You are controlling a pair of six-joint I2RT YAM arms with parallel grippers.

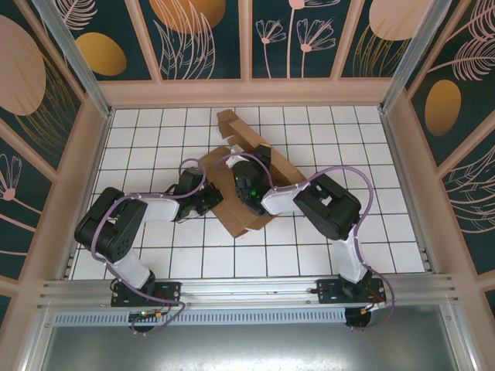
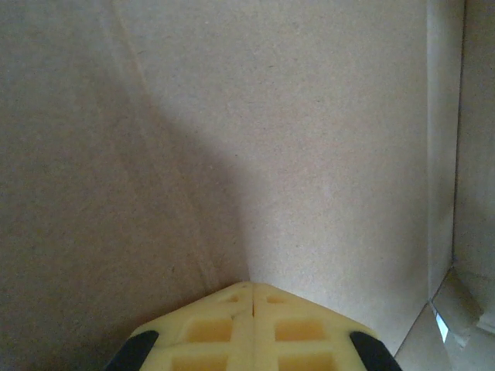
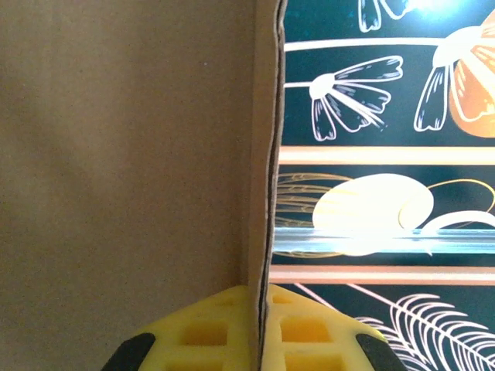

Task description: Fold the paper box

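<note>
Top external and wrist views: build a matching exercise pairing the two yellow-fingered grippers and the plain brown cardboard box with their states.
Things:
1. yellow-fingered left gripper
2. yellow-fingered right gripper
3. plain brown cardboard paper box

States:
A. partly folded, some flaps raised
B. shut on a cardboard panel's edge
C. shut with nothing between the fingers, facing flat cardboard

Pairs: 1-C, 2-B, 3-A

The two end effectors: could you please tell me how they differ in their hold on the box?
The left end effector is shut on nothing, facing a broad face of the box; the right end effector is shut on a box panel's edge. In the top view the left one sits at the box's left edge, the right one over its middle. Both are shut and yellow-tipped.
</note>
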